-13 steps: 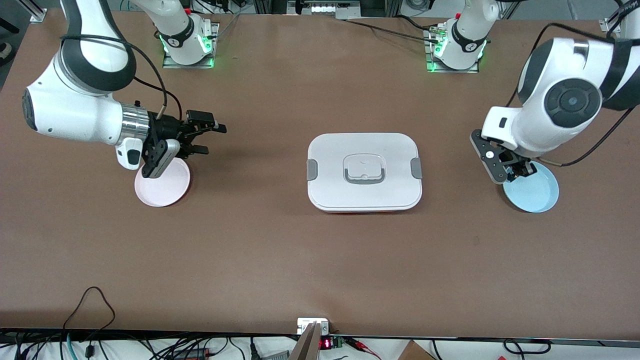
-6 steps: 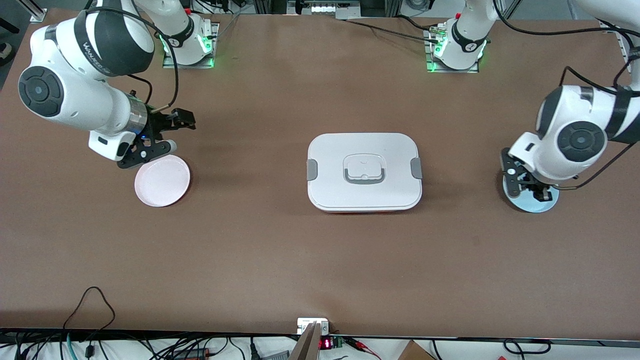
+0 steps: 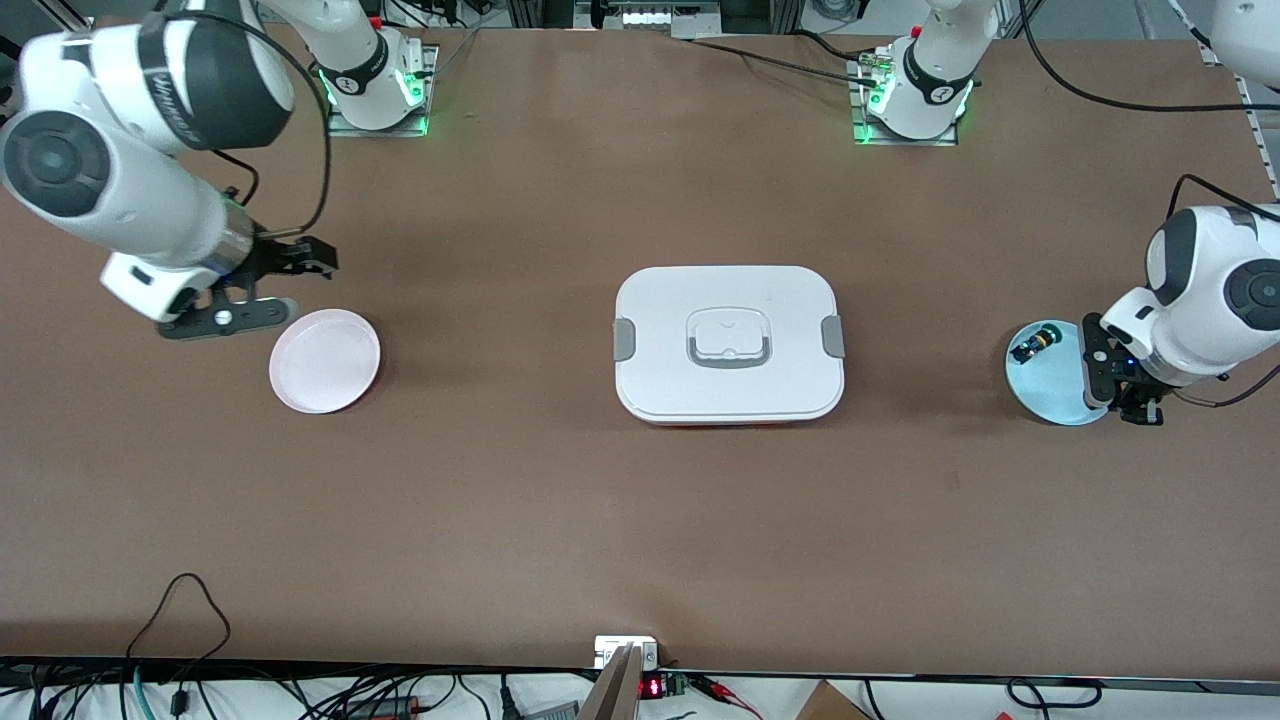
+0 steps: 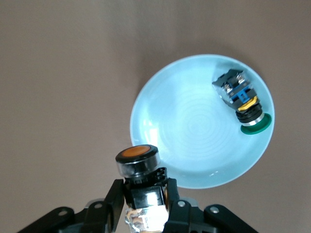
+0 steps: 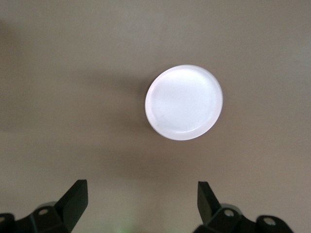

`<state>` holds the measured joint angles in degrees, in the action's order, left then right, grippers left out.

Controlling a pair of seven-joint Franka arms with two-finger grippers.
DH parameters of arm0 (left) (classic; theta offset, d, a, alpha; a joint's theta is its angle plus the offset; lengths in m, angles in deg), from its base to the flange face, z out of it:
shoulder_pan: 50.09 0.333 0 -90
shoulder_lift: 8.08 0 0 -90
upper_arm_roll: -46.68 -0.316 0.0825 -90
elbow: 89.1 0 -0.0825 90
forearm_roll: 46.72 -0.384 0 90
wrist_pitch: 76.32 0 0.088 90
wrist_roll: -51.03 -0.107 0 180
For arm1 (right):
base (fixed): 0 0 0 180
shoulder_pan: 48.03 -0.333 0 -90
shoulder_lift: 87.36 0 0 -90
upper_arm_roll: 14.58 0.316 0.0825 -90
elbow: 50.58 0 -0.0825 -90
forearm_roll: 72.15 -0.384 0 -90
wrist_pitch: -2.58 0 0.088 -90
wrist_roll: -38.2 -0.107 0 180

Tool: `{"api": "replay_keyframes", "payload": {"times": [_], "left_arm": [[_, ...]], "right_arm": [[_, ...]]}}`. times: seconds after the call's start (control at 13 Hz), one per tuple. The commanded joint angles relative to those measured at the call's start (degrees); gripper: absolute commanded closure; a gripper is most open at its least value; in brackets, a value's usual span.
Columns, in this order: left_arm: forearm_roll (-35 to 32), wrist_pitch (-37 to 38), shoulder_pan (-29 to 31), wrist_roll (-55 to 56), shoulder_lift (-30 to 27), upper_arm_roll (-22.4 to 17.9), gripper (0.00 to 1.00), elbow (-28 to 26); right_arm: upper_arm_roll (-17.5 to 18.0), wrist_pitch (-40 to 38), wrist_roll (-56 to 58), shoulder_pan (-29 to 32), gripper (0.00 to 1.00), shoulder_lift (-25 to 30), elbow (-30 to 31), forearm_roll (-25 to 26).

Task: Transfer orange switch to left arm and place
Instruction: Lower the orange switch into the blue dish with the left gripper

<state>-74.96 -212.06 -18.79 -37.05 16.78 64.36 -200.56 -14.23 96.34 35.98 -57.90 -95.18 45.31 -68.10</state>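
My left gripper [image 3: 1120, 392] is shut on the orange switch [image 4: 137, 160]. It holds the switch, orange cap away from the wrist, just above the edge of the light blue plate [image 3: 1050, 390] that lies toward the left arm's end of the table. In the left wrist view the black fingers [image 4: 115, 194] clamp the switch's black body. The front view does not show the switch itself. My right gripper [image 3: 290, 265] is open and empty, in the air beside the pink plate [image 3: 325, 360]; its fingers [image 5: 75, 196] stand wide apart. The white box [image 3: 728, 343] sits in the middle of the table between the two plates.
A similar black switch with a green cap [image 3: 1030, 347] lies on its side in the blue plate [image 4: 194, 126], also seen in the left wrist view [image 4: 243, 104]. The pink plate [image 5: 183, 102] holds nothing. Bare brown table surrounds the box.
My left gripper has come down with the orange switch and moved toward its end of the table, uncovering the green switch. My right gripper has drawn off the pink plate toward its end.
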Motion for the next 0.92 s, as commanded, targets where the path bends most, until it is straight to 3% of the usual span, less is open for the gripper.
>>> {"api": "replay_keyframes", "payload": {"times": [0.0, 0.38, 0.54, 0.69, 0.85], "left_arm": [[-1.38, -0.75, 0.77, -0.69, 1.94, 1.04, 0.74, 0.54], [-1.12, -1.37, 5.43, -0.86, 3.79, 3.06, 0.72, -0.42], [-0.42, -1.81, 8.66, -2.61, 5.46, 4.63, 0.72, -1.30], [-0.41, -2.16, 13.58, -2.97, 6.52, 9.37, 0.72, -1.48], [-0.41, -2.07, 15.27, -2.97, 6.87, 11.41, 0.71, -2.36]], "right_arm": [[0.44, -0.69, 2.91, 4.07, 0.00, -0.09, -4.47, 0.60], [0.35, -4.02, -0.41, 4.51, 0.00, 2.36, -4.75, 2.19], [0.26, 0.68, -0.33, 4.69, 0.00, 6.22, 1.02, 2.10], [-0.26, 7.81, 0.72, 5.21, 0.00, 10.88, 9.28, 1.83], [-0.53, 7.57, 0.81, 5.83, 0.00, 10.90, 8.62, 0.52]]}}
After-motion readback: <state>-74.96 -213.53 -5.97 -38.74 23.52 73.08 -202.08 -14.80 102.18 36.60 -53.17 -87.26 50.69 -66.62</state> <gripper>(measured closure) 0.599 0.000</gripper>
